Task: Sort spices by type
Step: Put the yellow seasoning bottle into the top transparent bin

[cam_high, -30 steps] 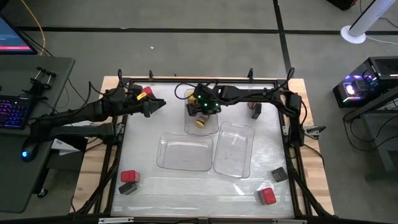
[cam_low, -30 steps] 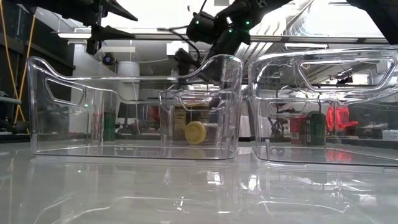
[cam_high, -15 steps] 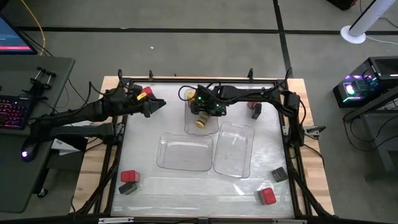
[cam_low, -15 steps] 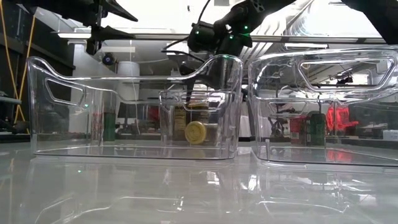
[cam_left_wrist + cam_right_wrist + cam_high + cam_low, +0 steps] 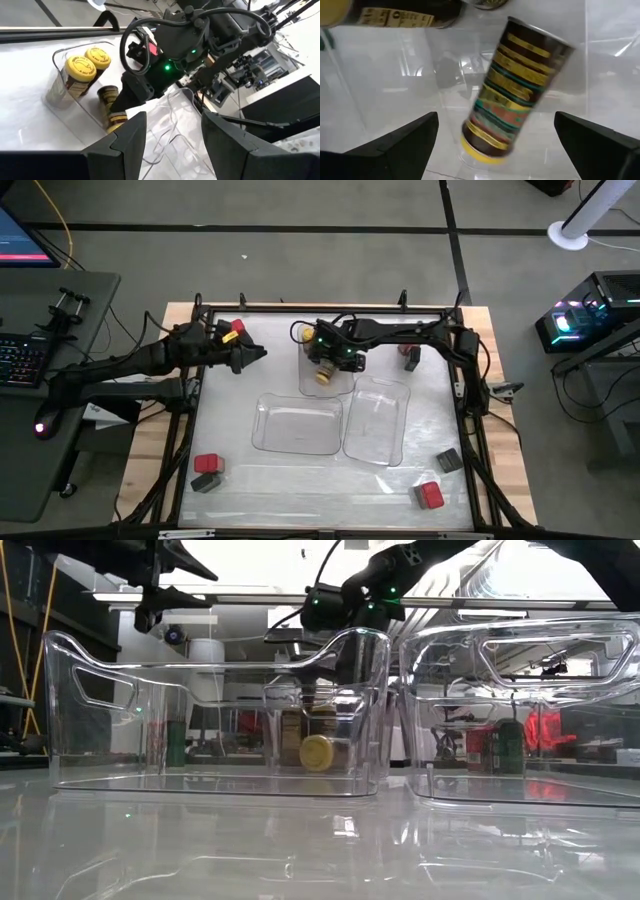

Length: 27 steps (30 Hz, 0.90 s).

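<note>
A small clear tray (image 5: 325, 385) at the table's far middle holds the yellow-lidded spice jars. Two stand upright (image 5: 82, 70) and one lies on its side (image 5: 512, 85), its yellow lid (image 5: 316, 752) toward the table's near edge. My right gripper (image 5: 494, 122) hangs open over this tray, pointing steeply down. Its fingers stand on either side of the lying jar, apart from it. My left gripper (image 5: 172, 117) waits open and holds nothing, raised over the far left (image 5: 250, 352). A red spice (image 5: 235, 330) lies beside that arm.
Two larger clear trays (image 5: 298, 425) (image 5: 377, 420) stand side by side at mid-table. A red spice (image 5: 208, 465) and a dark one (image 5: 205, 482) lie near left. A dark one (image 5: 449, 461) and a red one (image 5: 430, 496) lie near right. Another spice (image 5: 410, 356) lies far right.
My right gripper has rolled about its wrist and sunk a little toward the small tray, staying open. The lying jar has kept its place.
</note>
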Motion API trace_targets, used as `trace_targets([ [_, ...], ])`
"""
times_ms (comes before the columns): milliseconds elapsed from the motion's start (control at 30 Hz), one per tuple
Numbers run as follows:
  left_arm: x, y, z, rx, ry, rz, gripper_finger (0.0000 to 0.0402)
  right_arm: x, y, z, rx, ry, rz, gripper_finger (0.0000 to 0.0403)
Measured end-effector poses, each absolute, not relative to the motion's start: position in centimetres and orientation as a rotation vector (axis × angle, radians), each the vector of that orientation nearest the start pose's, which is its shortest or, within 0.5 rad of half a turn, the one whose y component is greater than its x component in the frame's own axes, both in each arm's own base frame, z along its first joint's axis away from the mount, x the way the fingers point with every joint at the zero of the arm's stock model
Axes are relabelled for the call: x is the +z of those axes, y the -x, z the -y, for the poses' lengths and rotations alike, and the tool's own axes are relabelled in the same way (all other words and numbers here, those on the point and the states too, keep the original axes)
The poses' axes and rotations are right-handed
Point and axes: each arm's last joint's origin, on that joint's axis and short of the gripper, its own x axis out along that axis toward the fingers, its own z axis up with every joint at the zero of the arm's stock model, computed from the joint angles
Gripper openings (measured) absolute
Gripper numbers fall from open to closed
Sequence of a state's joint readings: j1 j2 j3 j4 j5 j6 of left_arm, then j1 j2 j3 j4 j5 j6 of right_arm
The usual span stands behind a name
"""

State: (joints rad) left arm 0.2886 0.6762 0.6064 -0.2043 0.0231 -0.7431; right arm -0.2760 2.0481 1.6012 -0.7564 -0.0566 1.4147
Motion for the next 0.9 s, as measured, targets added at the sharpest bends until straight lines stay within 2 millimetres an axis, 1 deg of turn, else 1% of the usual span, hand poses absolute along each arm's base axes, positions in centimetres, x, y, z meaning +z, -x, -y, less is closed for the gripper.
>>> trace_targets([
  [167,28.4,-14.9,-4.4,0.355,0.772,-0.175,0.0178,18.7,-41.2,11.5,-1.043,-1.455,-0.848,0.0396],
  [533,28.3,-14.9,-4.3,0.358,0.773,-0.182,0.0178,18.5,-41.2,11.5,-1.127,-1.491,-0.785,0.0396],
  [733,28.0,-14.8,-4.3,0.372,0.778,-0.219,0.0178,18.3,-41.1,11.3,-1.186,-1.517,-0.760,0.0396],
  [833,27.8,-14.7,-4.3,0.377,0.774,-0.238,0.0178,18.3,-41.0,11.2,-1.195,-1.519,-0.768,0.0388],
  [900,27.8,-14.7,-4.3,0.379,0.775,-0.244,0.0178,18.2,-40.9,11.2,-1.213,-1.527,-0.777,0.0370],
])
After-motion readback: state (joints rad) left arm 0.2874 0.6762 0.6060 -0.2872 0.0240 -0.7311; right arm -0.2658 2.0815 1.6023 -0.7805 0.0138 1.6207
